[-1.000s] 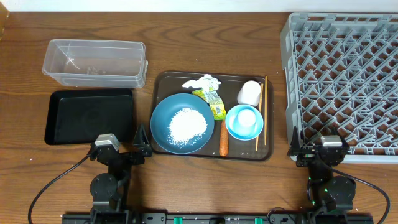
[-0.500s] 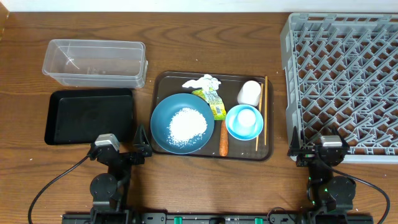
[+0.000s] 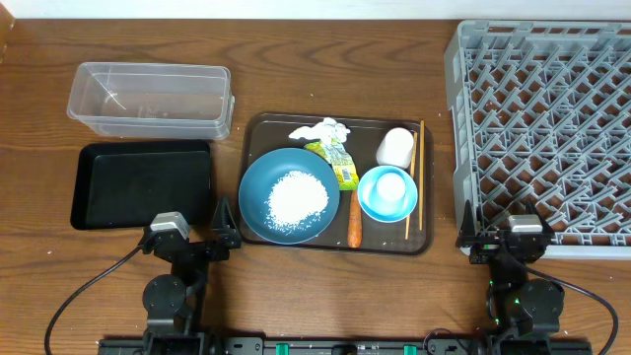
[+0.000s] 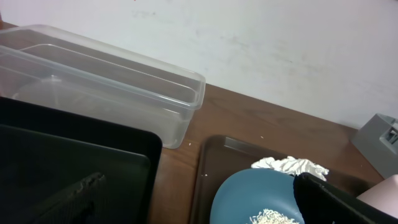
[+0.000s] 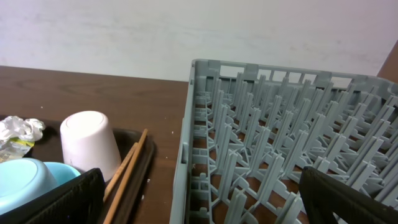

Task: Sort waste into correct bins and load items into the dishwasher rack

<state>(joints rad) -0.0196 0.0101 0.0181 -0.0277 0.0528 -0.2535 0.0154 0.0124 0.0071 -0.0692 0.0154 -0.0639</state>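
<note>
at the near edge of the table point(image 3: 325, 286) the two arms sit low. the left gripper point(image 3: 192, 235) is in front of the near right corner of the black tray point(image 3: 143, 184). its fingers point(image 4: 68, 199) are wide apart and hold nothing. the right gripper point(image 3: 505, 235) is at the near left corner of the grey rack point(image 3: 542, 118), also with fingers point(image 5: 62, 199) wide apart and nothing between them.

between the arms lies a brown tray point(image 3: 258, 128). on its near left part is the dark blue dish point(image 3: 258, 182) with a pile of rice point(image 3: 297, 197) in the middle. just beside the dish, to the right, lies the carrot point(image 3: 355, 222), then the light blue bowl point(image 3: 365, 197) with something white inside that i cannot name. the chopsticks point(image 3: 414, 182) lie along the right rim of the brown tray. further back the white cup point(image 3: 395, 147) stands upside down, next to the chopsticks. the green-yellow wrapper point(image 3: 340, 163) lies between the dish and the cup, and the crumpled tissue point(image 3: 320, 130) lies behind it.

behind the black tray, near the far left of the table, is the clear tub point(image 3: 148, 128). the rack has nothing in it.
</note>
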